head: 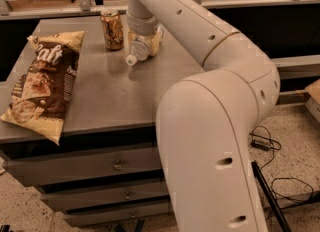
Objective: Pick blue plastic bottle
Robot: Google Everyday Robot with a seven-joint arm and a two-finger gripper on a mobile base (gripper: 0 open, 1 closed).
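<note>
Blue plastic bottle [136, 55] at the far middle of the bench [125, 98], under the gripper [145, 46].

Only the white cap and a short stretch of the neck end show. The rest of the body, label included, is hidden beneath the gripper and the wrist above it. The long axis runs diagonally, with the cap pointing near-left and slightly down. Cannot tell whether the bottle rests on the bench top or sits just off it. The gripper sits right over the bottle's middle, and it has closed. A gold-brown can [112, 29] stands upright just left of the bottle, apart from it. A chip bag [45, 83] lies flat at the bench's left edge, well apart. The arm [215, 51] fills the right foreground, cut off at the bottom.
</note>
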